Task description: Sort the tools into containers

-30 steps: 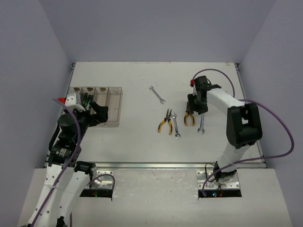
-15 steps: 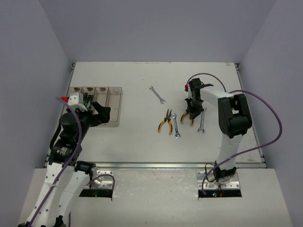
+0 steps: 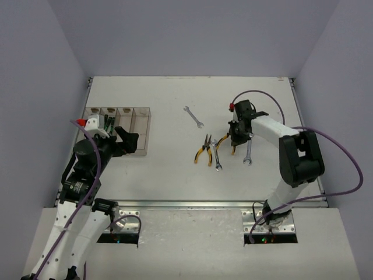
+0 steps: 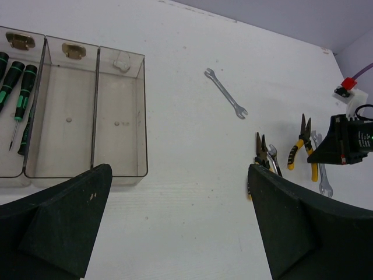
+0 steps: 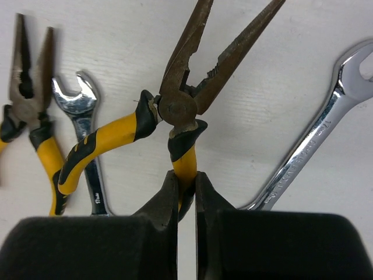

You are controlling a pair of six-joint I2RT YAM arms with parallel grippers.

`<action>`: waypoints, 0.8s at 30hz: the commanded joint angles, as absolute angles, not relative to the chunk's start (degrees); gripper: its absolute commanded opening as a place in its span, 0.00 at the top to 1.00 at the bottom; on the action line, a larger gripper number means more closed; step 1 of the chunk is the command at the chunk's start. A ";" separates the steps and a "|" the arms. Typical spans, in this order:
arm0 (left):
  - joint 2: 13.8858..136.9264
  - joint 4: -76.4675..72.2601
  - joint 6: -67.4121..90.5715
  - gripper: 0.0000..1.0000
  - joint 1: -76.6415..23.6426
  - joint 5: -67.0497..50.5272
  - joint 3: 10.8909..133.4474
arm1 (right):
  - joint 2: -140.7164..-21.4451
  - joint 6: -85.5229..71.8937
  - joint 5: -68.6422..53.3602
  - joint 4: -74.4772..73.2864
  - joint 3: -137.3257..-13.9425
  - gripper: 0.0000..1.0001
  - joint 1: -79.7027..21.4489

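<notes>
My right gripper (image 5: 186, 181) is shut on one yellow handle of a pair of long-nose pliers (image 5: 180, 111), whose other handle splays left. In the top view this gripper (image 3: 236, 137) is right of centre with those pliers (image 3: 225, 142) under it. A second pair of pliers (image 3: 204, 150) lies to their left, with a wrench (image 3: 216, 154) between them, another wrench (image 3: 247, 153) to the right and a third (image 3: 193, 116) farther back. My left gripper (image 4: 180, 192) is open and empty beside the clear bins (image 3: 140, 131). Green-handled screwdrivers (image 4: 17, 93) lie in a left bin.
The two right-hand bins (image 4: 96, 116) hold no tools. A red-and-white connector (image 3: 234, 106) sits on the right wrist. Purple cables loop over both arms. Grey walls enclose the table on three sides.
The right wrist has turned and shifted slightly left, and the held pliers have swung so one handle splays left toward the wrench. The left gripper has edged slightly right.
</notes>
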State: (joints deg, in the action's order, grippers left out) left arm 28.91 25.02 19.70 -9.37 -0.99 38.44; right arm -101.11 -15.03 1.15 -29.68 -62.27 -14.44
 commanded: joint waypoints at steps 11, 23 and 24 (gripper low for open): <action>44.64 -13.00 43.86 0.00 -10.33 -37.88 28.18 | -71.39 -13.62 -12.70 -9.32 -45.32 1.00 -25.53; 60.79 -31.65 48.18 0.00 -31.86 -25.33 32.04 | -61.98 -20.17 -20.74 -9.48 -44.59 1.00 -28.21; 60.49 -31.23 47.92 0.00 -32.88 -23.89 32.24 | -61.11 -20.29 -20.74 -9.78 -44.40 1.00 -28.17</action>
